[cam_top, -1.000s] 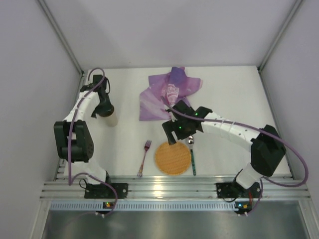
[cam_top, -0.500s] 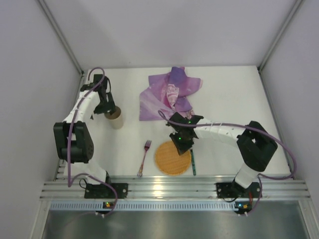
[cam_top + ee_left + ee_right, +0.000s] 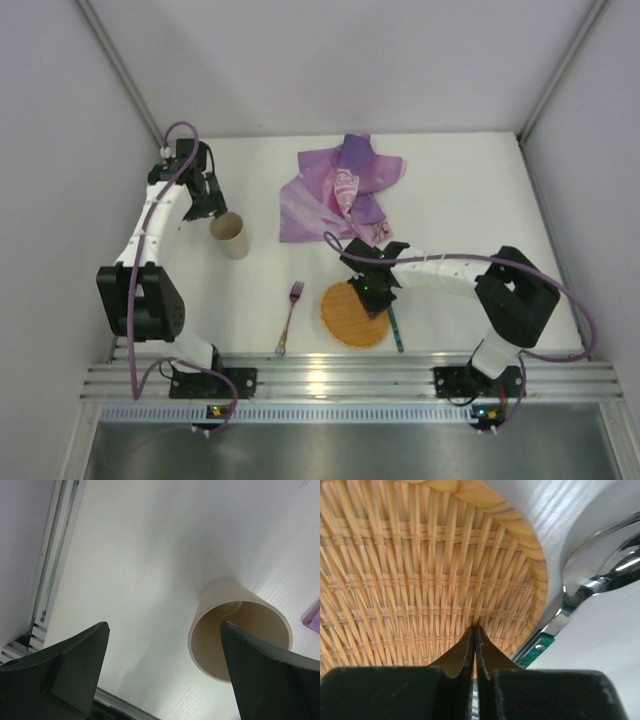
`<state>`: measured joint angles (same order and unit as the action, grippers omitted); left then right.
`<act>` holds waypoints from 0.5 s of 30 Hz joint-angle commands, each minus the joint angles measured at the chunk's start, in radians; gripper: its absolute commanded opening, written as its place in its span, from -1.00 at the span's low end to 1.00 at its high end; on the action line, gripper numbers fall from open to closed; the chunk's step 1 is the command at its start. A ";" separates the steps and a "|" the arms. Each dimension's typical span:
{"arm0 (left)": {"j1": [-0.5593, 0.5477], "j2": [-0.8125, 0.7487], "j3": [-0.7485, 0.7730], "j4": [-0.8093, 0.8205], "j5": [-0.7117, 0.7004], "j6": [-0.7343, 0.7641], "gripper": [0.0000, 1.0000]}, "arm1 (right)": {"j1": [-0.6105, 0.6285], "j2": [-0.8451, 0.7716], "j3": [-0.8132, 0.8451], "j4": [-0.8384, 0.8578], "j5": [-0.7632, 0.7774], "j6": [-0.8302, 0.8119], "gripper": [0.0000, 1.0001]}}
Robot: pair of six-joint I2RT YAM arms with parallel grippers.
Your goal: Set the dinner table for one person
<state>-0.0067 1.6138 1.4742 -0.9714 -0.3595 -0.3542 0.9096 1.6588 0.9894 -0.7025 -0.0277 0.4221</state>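
The worktop [image 3: 470,200] lies under both arms, bare to the right of the right claw [image 3: 475,636]. That claw is clenched, tips down on the woven plate [image 3: 395,565] near its rim; whether they pinch any weave I cannot tell. A sideways drag could shove the plate into the spoon [image 3: 600,565] just beside the claw. The left claw [image 3: 162,630] hangs released beside the cup [image 3: 225,600], which a careless swing could topple. The rail [image 3: 340,375] lies close to the right claw.

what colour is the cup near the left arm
Plain beige tapered cup, clearest in left wrist view.
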 commanded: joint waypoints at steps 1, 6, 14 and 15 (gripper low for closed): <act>-0.001 -0.075 0.038 -0.046 -0.007 -0.012 0.96 | -0.003 0.051 -0.005 -0.028 0.199 0.009 -1.00; -0.001 -0.103 0.017 -0.046 -0.006 -0.009 0.96 | -0.093 0.042 0.041 -0.142 0.392 0.007 -1.00; -0.001 -0.126 -0.015 -0.044 0.024 -0.022 0.96 | -0.319 -0.018 0.060 -0.238 0.550 0.025 -1.00; -0.001 -0.127 -0.017 -0.044 0.036 -0.022 0.96 | -0.366 -0.005 0.089 -0.282 0.586 0.029 -1.00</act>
<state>-0.0067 1.5299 1.4635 -0.9977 -0.3496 -0.3660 0.6231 1.6707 1.0233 -0.8665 0.4110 0.4252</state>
